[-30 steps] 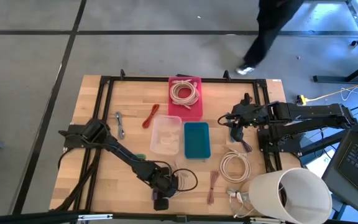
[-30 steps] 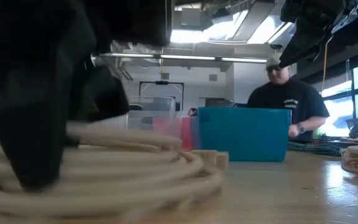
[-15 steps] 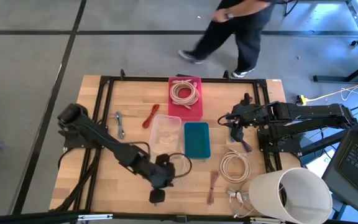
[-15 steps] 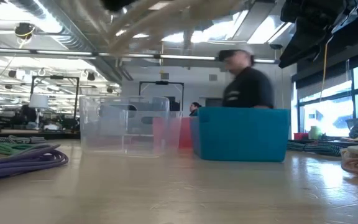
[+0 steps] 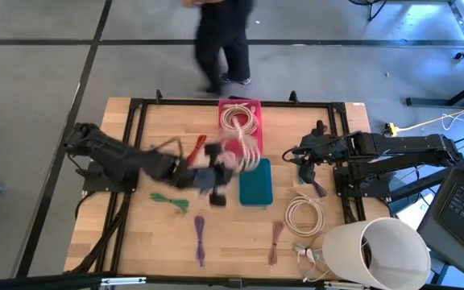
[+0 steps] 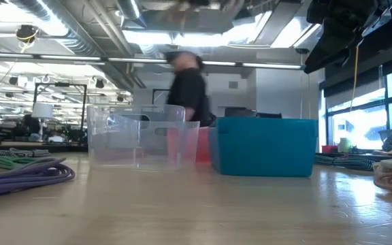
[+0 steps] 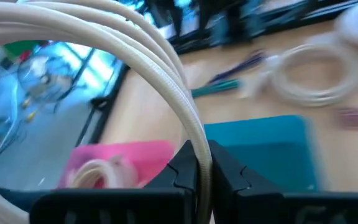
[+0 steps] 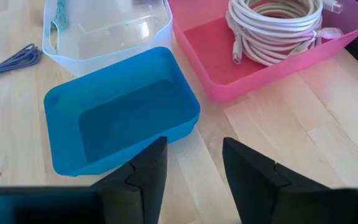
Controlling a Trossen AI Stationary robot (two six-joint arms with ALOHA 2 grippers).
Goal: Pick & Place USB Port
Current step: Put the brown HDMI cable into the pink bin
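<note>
At the left of the high view the left arm reaches toward centre frame, its gripper (image 5: 210, 179) clenched on a coil of white cable (image 7: 166, 81); the wrist view shows the strands pinched between the fingertips, with the pink bin (image 7: 120, 157) and the teal bin (image 7: 263, 149) below. The coil hangs in the air, blurred, over the pink bin's near end. In that pink bin, upper centre of the high view, another white coil (image 5: 238, 119) already lies, so it looks like the place for this one. To do the step well, carry the coil fully over the pink bin's open end, lower it until the loops sit inside the walls, and only then let go, so no strand drapes over the rim. At the right, the right gripper (image 8: 193, 163) waits with fingers apart and empty, beside the teal bin.
</note>
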